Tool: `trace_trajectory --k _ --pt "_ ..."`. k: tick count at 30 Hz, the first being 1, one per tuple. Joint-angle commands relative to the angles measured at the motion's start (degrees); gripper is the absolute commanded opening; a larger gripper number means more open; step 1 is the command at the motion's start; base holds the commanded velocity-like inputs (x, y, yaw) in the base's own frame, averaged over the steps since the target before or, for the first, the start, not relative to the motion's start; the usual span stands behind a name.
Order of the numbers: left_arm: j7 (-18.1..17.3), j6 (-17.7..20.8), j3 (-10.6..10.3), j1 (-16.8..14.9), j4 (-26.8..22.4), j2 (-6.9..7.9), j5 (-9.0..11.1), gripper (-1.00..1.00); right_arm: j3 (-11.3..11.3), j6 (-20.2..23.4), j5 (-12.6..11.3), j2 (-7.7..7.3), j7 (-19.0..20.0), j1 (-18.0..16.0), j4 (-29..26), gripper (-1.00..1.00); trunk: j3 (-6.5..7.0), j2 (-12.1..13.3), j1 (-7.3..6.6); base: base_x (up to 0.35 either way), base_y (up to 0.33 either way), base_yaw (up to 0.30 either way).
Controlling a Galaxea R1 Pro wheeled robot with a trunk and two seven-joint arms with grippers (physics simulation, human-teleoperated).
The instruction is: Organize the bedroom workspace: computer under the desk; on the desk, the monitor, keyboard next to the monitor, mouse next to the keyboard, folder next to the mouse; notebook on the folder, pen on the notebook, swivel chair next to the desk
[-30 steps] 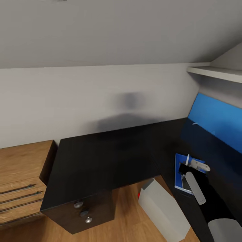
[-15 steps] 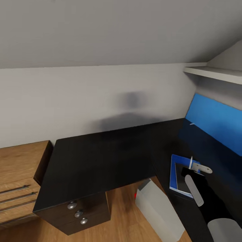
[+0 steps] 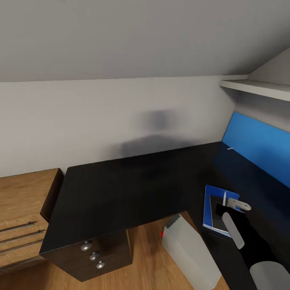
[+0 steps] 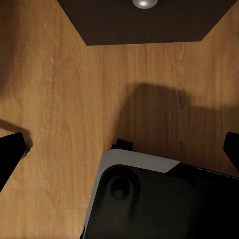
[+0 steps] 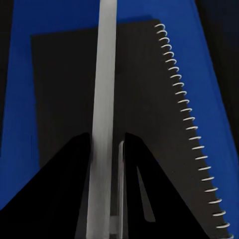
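On the black L-shaped desk [image 3: 121,189] a blue folder [image 3: 207,200] lies flat with a black spiral notebook [image 3: 215,213] stacked on it. My right gripper [image 3: 222,207] hovers over the notebook, shut on a thin white pen [image 3: 224,198]. The right wrist view has the pen [image 5: 103,74] pinched between both black fingers [image 5: 64,179], lying lengthwise above the notebook [image 5: 64,84] and folder [image 5: 20,74]. Whether the pen touches the notebook I cannot tell. A blue-lit monitor [image 3: 262,149] stands on the desk at the right. The white computer [image 3: 193,251] sits on the floor under the desk. My left gripper [image 4: 122,149] hangs open over the wooden floor.
A wooden dresser [image 3: 24,201] stands left of the desk. The desk's drawer unit [image 3: 93,256] with round knobs faces me, and one knob [image 4: 144,3] appears in the left wrist view. A white shelf [image 3: 257,88] juts out above the monitor. My own base [image 4: 159,199] is below the left gripper.
The camera shifted a second ago, sliding the scene left, and has been still since. My right gripper with the pen has dropped slightly toward the notebook.
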Motion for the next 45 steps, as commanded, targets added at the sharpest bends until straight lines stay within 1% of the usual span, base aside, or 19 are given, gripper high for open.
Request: trace_trajectory --k 1,11,12,24,27,30,32,33,34,35,38,42,45 --pt "0.4 0.3 -0.2 0.0 -0.2 0.05 0.4 1.00 0.1 0.1 -0.6 -0.15 -0.1 0.0 0.1 -1.00 -0.06 -0.1 0.01 0.000 0.000 0.000" --pt "0.4 0.3 -0.2 0.0 -0.1 0.05 0.4 1.00 0.0 0.0 -0.6 -0.41 0.4 0.0 0.5 -1.00 -0.06 -0.1 0.01 0.000 0.000 0.000" --pt "0.4 0.3 -0.2 0.0 -0.1 0.05 0.4 1.00 0.0 0.0 -0.6 -0.41 0.4 0.0 0.5 1.00 -0.06 -0.1 0.01 0.000 0.000 0.000" --pt "0.4 0.3 -0.2 0.0 -0.2 0.05 0.4 1.00 -0.1 0.0 -0.6 -0.41 0.4 0.0 -0.4 1.00 -0.06 -0.1 0.01 0.000 0.000 0.000" --pt "0.4 0.3 -0.2 0.0 -0.2 0.05 0.4 1.00 0.0 0.0 -0.6 -0.41 0.3 0.0 -3.5 1.00 -0.06 -0.1 0.01 0.000 0.000 0.000" --pt "0.4 0.3 -0.2 0.0 -0.1 0.05 0.4 1.00 0.1 0.3 -0.7 -0.19 0.1 0.5 -10.1 1.00 -0.06 -0.1 0.01 0.000 0.000 0.000" --pt "0.4 0.3 -0.1 0.0 -0.1 0.05 0.4 1.00 0.3 0.4 -0.8 -0.01 0.1 1.0 -12.3 1.00 -0.06 -0.1 0.01 0.000 0.000 0.000" --pt "0.4 0.3 -0.1 0.0 -0.1 0.06 0.4 1.00 0.7 0.5 -0.8 0.46 0.0 1.8 -14.1 1.00 -0.06 -0.1 0.01 0.000 0.000 0.000" --pt "0.4 0.3 -0.1 0.0 0.0 0.09 0.4 1.00 1.5 0.6 -0.9 1.43 0.0 2.7 -15.5 1.00 -0.06 -0.1 0.01 0.000 0.000 0.000" --pt "0.4 0.3 -0.1 0.0 0.0 0.08 0.4 1.00 2.0 0.6 -0.8 2.06 -0.1 3.0 -16.0 1.00 -0.06 -0.1 0.01 -0.006 0.000 0.000" --pt "0.6 -0.2 0.0 -0.1 -0.9 -0.81 0.5 1.00 2.2 -0.2 0.1 3.02 -1.0 2.0 -15.8 1.00 -0.06 -0.1 0.01 0.000 0.000 0.000" --pt "0.6 -0.2 0.0 -0.1 -1.3 -0.81 0.5 1.00 2.2 -0.2 1.3 3.20 -1.5 1.9 -15.8 1.00 -0.06 -0.1 0.01 0.000 0.000 0.000" --pt "0.3 0.0 -0.2 -0.1 -1.6 -0.92 0.5 1.00 2.2 -0.3 1.5 3.58 -1.5 1.8 -15.7 1.00 0.48 1.2 -0.65 0.000 0.000 0.000"
